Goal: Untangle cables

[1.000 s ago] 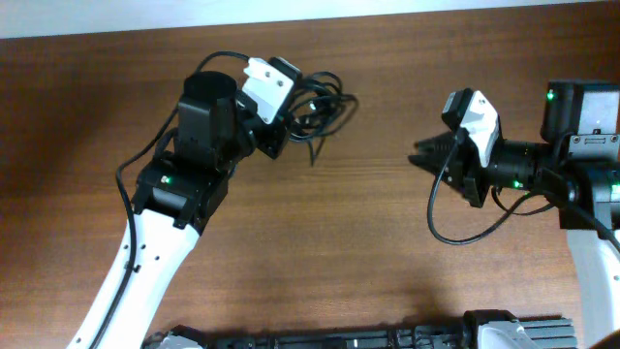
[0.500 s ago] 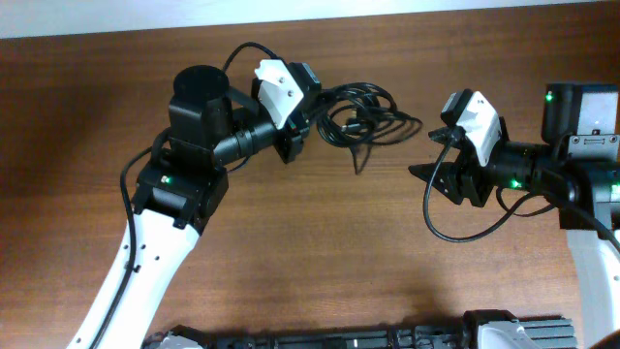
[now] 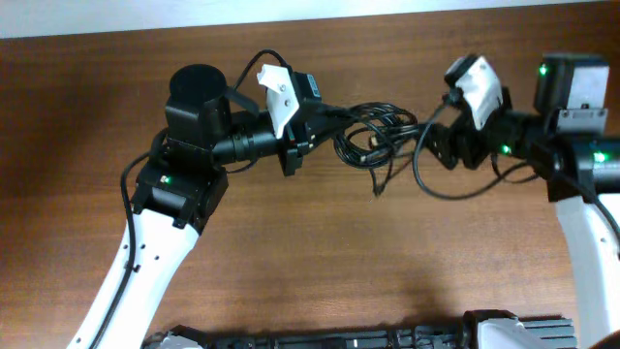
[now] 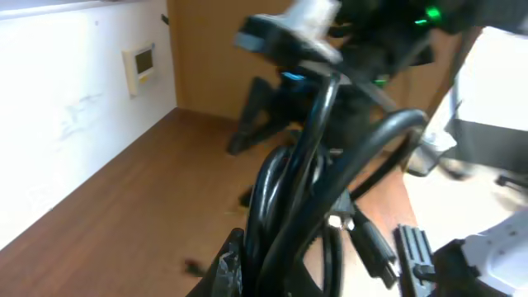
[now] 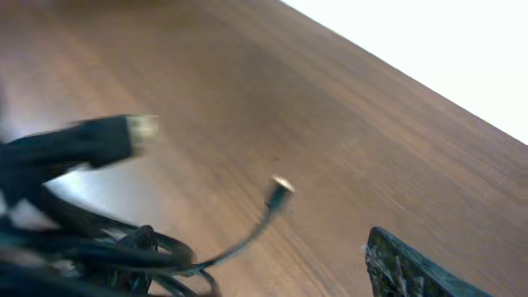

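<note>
Left gripper clamps the tangled bundle of thin black cables, right gripper spread empty beside it: first separating pull pending, next likely pinching one loose plug end.

The surface is brown wood with thin dark lines running along it. It fills nearly all of the view from above. Along the top edge of that view there is a thin white strip. In the left wrist view a white wall stands beside the wood. A small pale box with a little window is fixed on that wall. Next to it stands a flat brown board. In the right wrist view the wood ends at a bright white area.
</note>
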Robot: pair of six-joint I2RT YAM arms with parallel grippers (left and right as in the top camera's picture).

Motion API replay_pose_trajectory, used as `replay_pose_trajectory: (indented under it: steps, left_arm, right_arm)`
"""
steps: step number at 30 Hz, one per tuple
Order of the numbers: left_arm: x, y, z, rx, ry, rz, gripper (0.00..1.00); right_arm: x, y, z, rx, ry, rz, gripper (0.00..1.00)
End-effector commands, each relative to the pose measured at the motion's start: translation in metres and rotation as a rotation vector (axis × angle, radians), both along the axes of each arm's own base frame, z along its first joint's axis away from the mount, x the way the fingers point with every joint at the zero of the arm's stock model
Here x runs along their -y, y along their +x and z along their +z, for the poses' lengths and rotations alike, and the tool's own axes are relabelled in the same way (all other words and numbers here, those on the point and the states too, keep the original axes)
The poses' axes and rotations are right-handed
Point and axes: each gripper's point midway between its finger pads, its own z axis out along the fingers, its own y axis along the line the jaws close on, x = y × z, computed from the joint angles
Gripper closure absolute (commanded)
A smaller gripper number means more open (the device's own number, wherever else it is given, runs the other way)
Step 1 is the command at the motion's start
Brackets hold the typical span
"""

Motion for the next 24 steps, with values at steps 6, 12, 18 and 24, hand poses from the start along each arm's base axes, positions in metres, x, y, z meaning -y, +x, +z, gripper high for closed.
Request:
replay_pose_trajectory:
  steps: [6, 12, 18, 24]
  left_arm:
    - [0.003, -0.034, 0.014, -0.013, -0.050, -0.176, 1.00]
    - [0.003, -0.028, 0.013, -0.009, -0.043, -0.141, 1.00]
    - [-0.005, 0.007, 0.002, -0.024, 0.008, 0.073, 1.00]
    - [-0.013, 0.027, -0.002, -0.096, 0.008, 0.214, 1.00]
  right_arm:
    - [0.071, 0.056, -0.047, -0.219, -0.018, -0.602, 0.19]
    - [0.072, 0.058, -0.063, -0.281, -0.016, -0.624, 0.18]
    - [0.065, 0.045, -0.052, -0.279, 0.007, -0.595, 0.15]
    - [0.039, 0.028, -0.021, -0.192, 0.063, -0.416, 0.13]
